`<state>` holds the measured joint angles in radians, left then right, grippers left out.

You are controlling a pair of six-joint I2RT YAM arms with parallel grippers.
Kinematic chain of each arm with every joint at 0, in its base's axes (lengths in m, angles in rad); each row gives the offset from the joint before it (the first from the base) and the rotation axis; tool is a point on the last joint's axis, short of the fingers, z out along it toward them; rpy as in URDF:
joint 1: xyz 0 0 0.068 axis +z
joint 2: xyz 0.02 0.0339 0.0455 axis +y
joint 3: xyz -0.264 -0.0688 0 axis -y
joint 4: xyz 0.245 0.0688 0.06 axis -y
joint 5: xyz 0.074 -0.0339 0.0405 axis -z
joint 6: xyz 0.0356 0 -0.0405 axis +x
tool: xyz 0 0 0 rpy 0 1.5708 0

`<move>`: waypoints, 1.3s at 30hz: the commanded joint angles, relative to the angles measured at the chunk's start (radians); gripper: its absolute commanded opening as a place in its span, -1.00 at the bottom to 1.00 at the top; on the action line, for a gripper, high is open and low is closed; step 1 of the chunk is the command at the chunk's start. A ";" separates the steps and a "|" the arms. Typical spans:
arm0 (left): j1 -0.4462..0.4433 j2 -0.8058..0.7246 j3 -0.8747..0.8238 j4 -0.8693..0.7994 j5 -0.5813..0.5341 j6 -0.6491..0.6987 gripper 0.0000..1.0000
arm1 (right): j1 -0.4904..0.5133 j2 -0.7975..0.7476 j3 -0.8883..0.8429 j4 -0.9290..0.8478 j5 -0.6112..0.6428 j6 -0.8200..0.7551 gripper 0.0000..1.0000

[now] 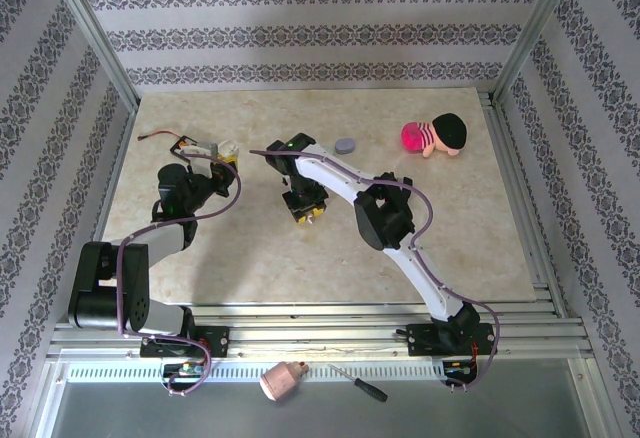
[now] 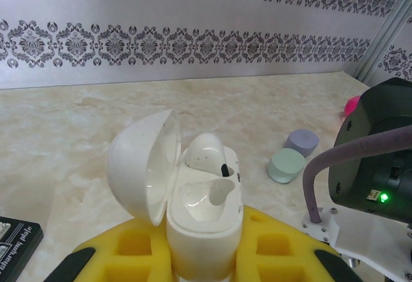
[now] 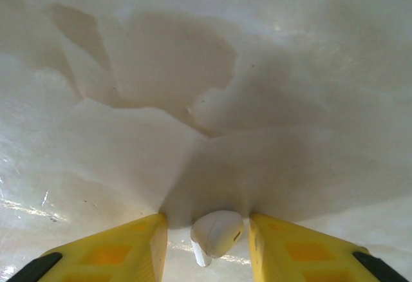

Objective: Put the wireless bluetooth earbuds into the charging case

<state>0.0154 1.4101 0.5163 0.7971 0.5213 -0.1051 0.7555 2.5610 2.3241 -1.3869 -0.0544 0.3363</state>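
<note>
Roughly half done. The left gripper (image 2: 206, 259) is clamped on the open charging case (image 2: 205, 227), which stands roughly upright with its lid (image 2: 143, 166) flipped back. One white earbud (image 2: 205, 154) already sits in the far socket; the near socket (image 2: 217, 193) is empty. The second earbud (image 3: 217, 232) lies on the surface (image 3: 193, 69) between the fingers of the right gripper (image 3: 207, 224). That gripper is narrow around it with a gap showing on one side, so probably not pinched yet; hard to be sure from this angle. Left to do: grab it, carry it to the case, seat it in the near socket.
</note>
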 commanded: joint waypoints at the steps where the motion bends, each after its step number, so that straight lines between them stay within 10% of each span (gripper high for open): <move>1: 0.014 0.010 -0.007 0.053 0.023 -0.002 -1.00 | 0.006 0.032 0.026 -0.024 0.022 -0.013 -0.25; 24: 0.014 0.021 -0.024 0.106 0.074 0.005 -1.00 | -0.007 -0.029 -0.051 0.054 0.049 0.016 -0.56; 39: -0.073 0.104 -0.032 0.326 0.221 0.014 -1.00 | -0.056 -0.523 -0.560 0.554 -0.076 0.096 -0.55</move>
<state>-0.0257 1.4971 0.4889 0.9894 0.6739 -0.1047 0.7109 2.1387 1.8240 -0.9817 -0.0990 0.3981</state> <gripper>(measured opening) 0.195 0.224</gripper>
